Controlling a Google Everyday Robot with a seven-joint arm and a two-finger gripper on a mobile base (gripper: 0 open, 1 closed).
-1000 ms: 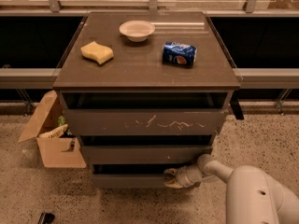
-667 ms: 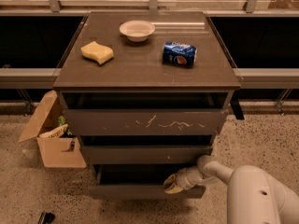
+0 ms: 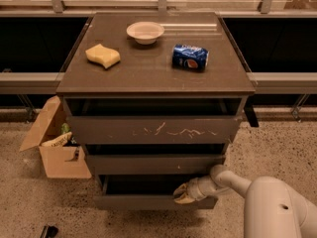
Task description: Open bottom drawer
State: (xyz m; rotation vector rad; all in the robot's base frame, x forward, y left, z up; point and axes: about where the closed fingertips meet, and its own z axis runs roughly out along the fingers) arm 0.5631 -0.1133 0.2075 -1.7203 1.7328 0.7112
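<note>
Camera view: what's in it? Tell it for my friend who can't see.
The gripper is at the front of the bottom drawer, which sits partly open in a dark cabinet. On top lie a sponge, a bowl and a blue can; a cardboard box stands beside it.

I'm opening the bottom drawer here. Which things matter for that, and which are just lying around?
For the job:
bottom drawer, partly pulled out
gripper, at the right part of the drawer's front

Lying about:
sponge, bowl and soda can, all on the cabinet top
cardboard box, on the floor left of the cabinet
</note>
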